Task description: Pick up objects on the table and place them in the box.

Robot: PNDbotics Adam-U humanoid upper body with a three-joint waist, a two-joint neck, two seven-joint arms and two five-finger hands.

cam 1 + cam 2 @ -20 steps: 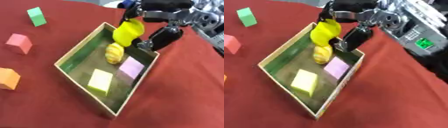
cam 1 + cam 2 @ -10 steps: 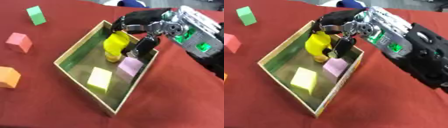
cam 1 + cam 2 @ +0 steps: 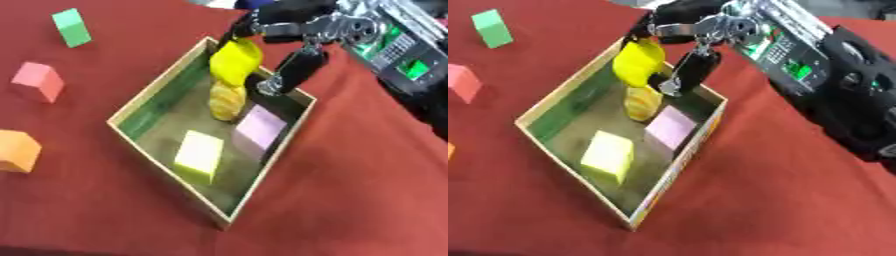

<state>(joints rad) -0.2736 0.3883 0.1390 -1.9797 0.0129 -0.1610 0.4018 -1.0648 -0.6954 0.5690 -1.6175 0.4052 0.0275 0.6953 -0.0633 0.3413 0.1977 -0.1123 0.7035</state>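
Observation:
My right hand [image 3: 293, 37] reaches in from the upper right over the far corner of the wooden box [image 3: 157, 90], its fingers curled round a bright yellow object [image 3: 234, 62] held above the box floor. Under it inside the box stands an orange-yellow ridged object [image 3: 226, 101]. A pale pink block [image 3: 260, 126] and a pale yellow block [image 3: 199, 154] lie on the box floor. On the red cloth left of the box are a green block [image 3: 71, 27], a pink block [image 3: 39, 81] and an orange block [image 3: 17, 150]. My left hand is out of sight.
The red cloth [image 3: 350, 190] covers the whole table. My right forearm [image 3: 815, 65], with its lit green panel, crosses the upper right. The box's green inner wall [image 3: 162, 95] faces the loose blocks on the left.
The box and loose blocks have not shifted between frames, so the camera held still. My right hand stays over the far end of the box with the yellow object in it, now a little lower than half a second ago.

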